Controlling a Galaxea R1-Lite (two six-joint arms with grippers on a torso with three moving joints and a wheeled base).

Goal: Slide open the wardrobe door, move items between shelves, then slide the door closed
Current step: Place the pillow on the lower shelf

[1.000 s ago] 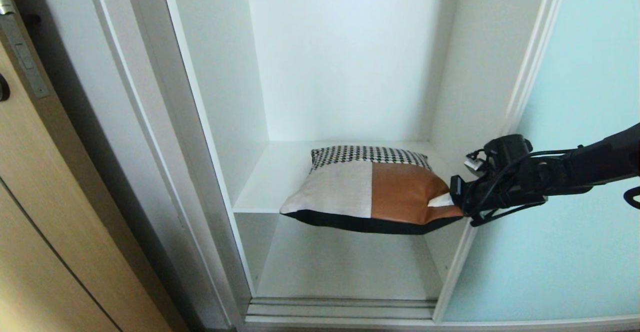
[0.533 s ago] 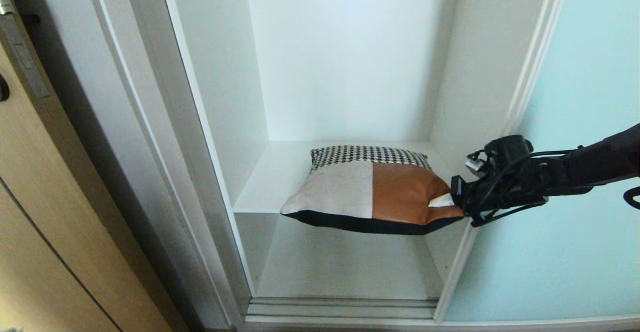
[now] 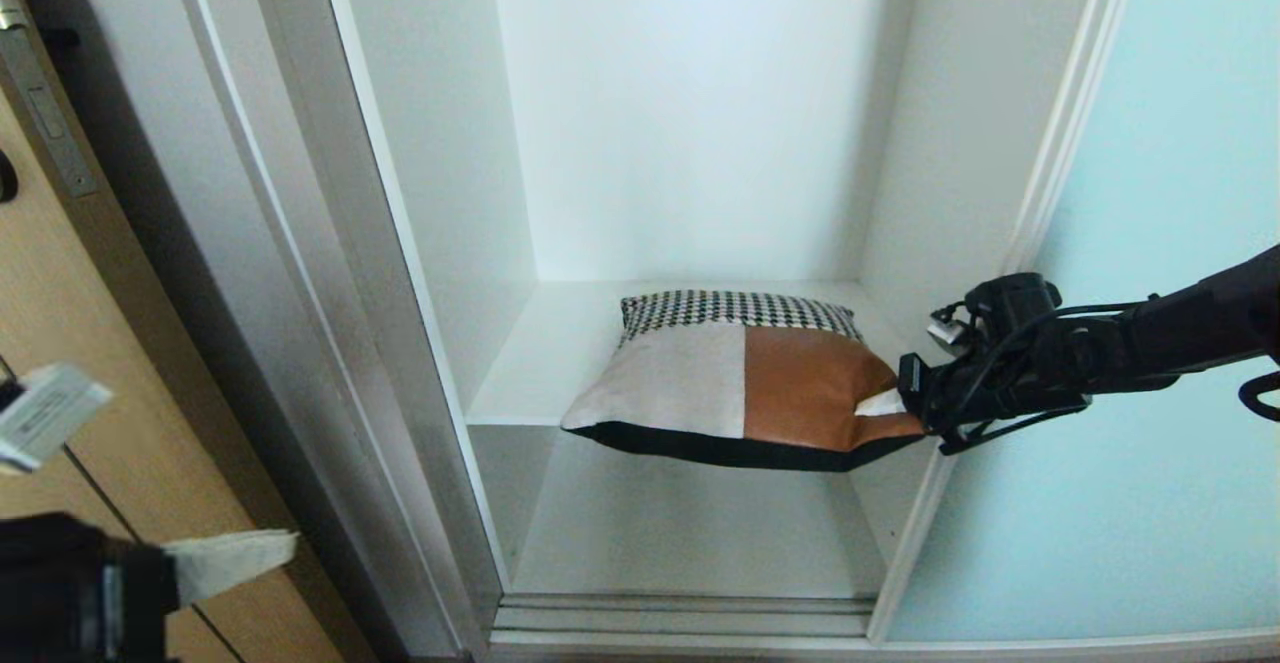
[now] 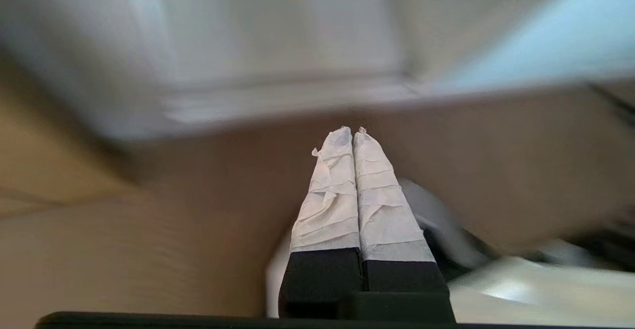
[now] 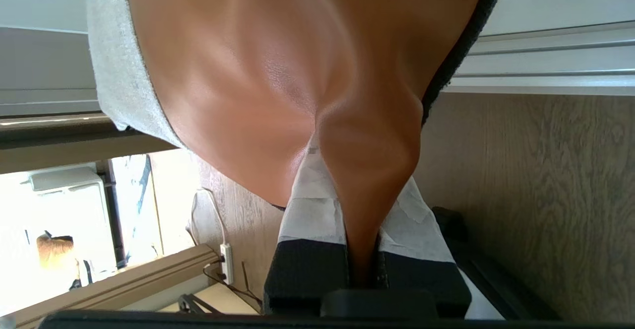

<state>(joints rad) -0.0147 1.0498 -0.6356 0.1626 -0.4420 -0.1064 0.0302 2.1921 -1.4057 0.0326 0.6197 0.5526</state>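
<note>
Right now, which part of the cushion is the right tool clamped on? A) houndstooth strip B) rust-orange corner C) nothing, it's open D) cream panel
B: the right tool is shut on the cushion at its rust-orange corner, and the right wrist view shows that leather bunched between the taped fingers.

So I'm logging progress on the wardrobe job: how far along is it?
Done: the sliding wardrobe door stands slid aside, the interior open. In hand: the right hand is shut on the cushion at its rust-orange corner, the cushion half over the shelf edge; the left hand is low at the left, shut and empty. Left: placing the cushion, then closing the door.
</note>
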